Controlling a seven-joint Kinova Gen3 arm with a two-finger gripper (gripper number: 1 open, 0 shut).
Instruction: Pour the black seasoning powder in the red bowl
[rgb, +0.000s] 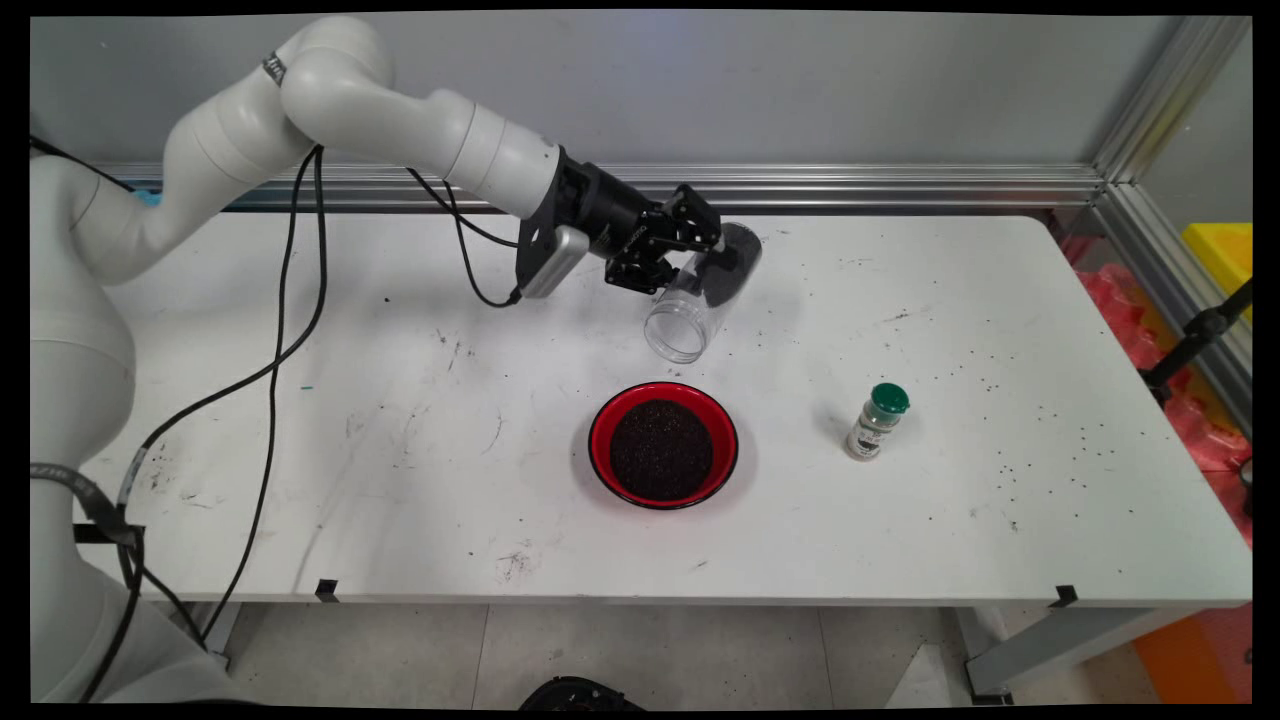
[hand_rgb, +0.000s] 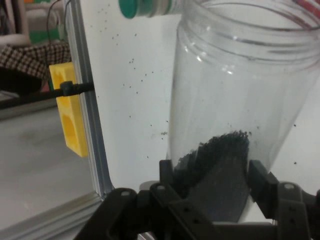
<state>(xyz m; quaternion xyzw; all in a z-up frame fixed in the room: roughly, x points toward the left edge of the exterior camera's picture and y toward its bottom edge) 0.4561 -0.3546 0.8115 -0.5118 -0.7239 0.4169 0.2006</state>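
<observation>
The clear jar (rgb: 700, 295) is clamped in the hand (rgb: 700, 262) near its base, tilted above the bench (rgb: 400, 400) with its open mouth leaning toward the red bowl (rgb: 663, 444). A small heap of dark grains (hand_rgb: 220, 165) lies inside, seemingly at the jar's bottom. The bowl is full of the same dark grains. A green-capped shaker (rgb: 878, 420) stands to its right, well apart.

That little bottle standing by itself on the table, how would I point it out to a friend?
On the white table, find the red bowl of dark grains; the spice shaker stands upright to its right. Its green cap sets it apart from the clear jar in the gripper.
</observation>
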